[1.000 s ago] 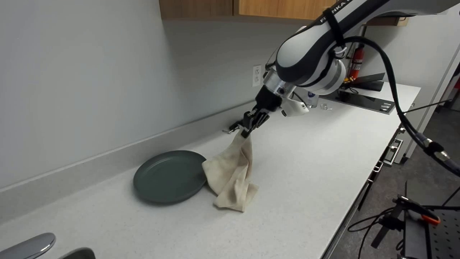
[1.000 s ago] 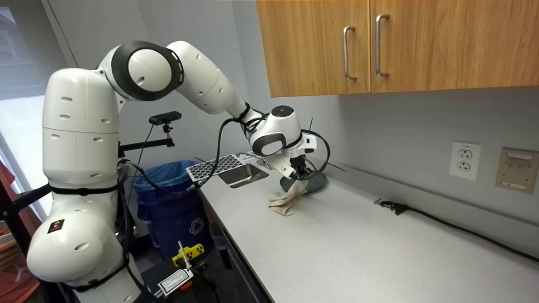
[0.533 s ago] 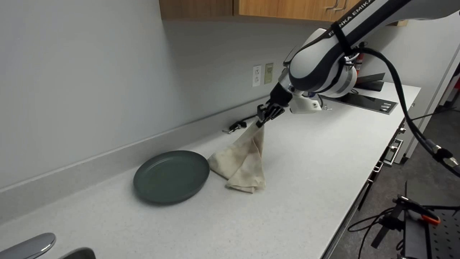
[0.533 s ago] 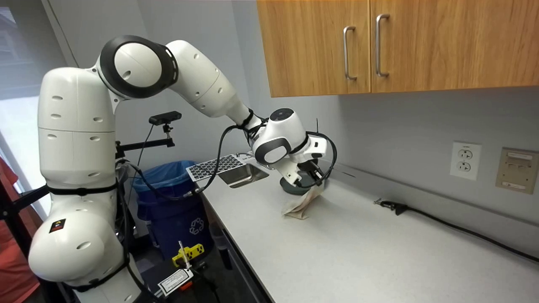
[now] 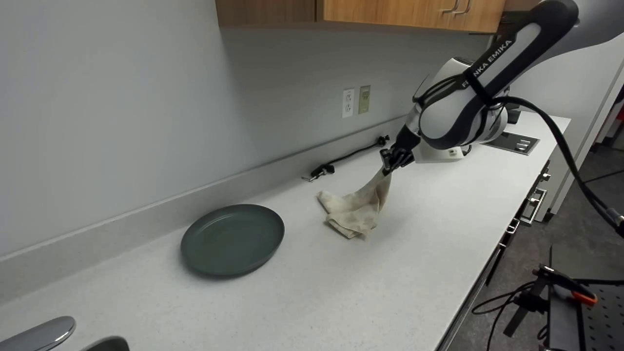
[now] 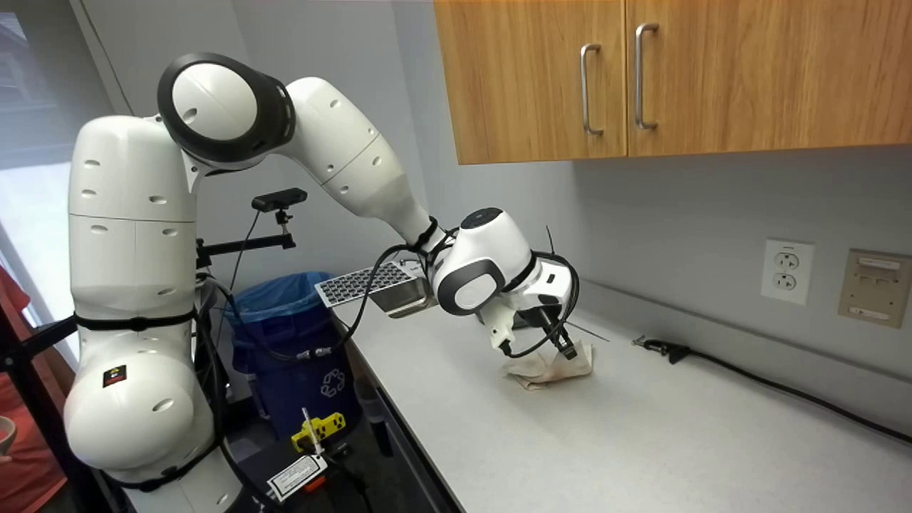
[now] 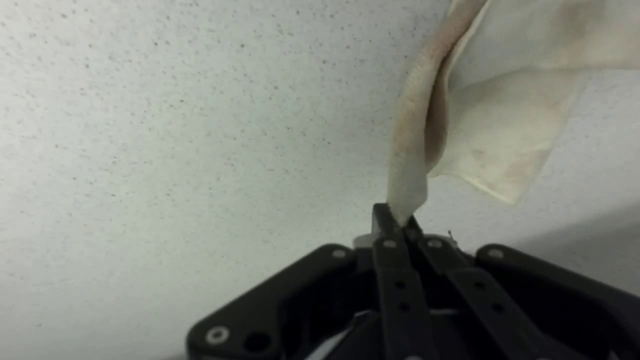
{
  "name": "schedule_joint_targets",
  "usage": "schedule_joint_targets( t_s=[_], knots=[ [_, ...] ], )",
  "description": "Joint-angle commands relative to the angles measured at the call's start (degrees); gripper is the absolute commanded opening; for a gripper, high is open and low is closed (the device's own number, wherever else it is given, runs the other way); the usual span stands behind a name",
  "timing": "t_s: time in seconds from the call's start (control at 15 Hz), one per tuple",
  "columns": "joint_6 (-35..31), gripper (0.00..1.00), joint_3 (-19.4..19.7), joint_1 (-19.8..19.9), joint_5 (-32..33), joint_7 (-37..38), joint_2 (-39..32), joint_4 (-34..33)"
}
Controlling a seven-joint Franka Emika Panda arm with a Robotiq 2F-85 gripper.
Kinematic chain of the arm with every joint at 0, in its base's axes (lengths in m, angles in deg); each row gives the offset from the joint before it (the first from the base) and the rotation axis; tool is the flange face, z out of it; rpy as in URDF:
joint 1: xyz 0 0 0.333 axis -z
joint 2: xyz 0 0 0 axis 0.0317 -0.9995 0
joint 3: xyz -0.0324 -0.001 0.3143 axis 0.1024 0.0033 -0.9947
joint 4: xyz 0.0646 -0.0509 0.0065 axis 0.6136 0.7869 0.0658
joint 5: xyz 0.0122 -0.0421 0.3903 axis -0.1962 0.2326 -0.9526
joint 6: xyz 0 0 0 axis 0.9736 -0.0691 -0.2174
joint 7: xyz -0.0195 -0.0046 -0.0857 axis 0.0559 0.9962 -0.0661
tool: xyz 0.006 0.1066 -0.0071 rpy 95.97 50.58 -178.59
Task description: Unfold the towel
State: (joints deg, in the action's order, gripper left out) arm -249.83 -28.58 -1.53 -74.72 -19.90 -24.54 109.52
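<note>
Towel, one, beige, creased and partly folded: one end raised in the gripper, the rest sloping down to lie rumpled on the counter; in the wrist view, a narrow doubled strip leading to the fingertips, with a cornered flap beside it. Gripper, black, tilted, above the counter, jaws clenched on the towel's raised end. Arm, white with dark bands, extended over the counter in both exterior views. Plate, dark green, round, flat on the counter, apart from the towel. Cord, black, on the counter near the foot of the wall. Outlet, white, set in the wall. Cupboard, wood-faced, metal handles, above the counter. Bin, blue, lined, recycling mark on its side, beside the counter.
</note>
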Motion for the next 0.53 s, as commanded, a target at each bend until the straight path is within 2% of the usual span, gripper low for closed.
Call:
schedule_joint_targets(
  t_s=[0.0,0.27,0.4,0.47],
  knots=[
    [0.43,0.35,6.67,-7.89,2.97,6.2,0.08,1.51],
    [1.63,0.66,9.29,-12.48,3.26,7.95,-0.33,0.46],
    [2.32,0.79,8.79,-13.47,2.44,7.68,-0.02,0.17],
    [3.28,0.88,6.95,-12.78,1.27,7.05,0.34,-0.08]
  ],
)
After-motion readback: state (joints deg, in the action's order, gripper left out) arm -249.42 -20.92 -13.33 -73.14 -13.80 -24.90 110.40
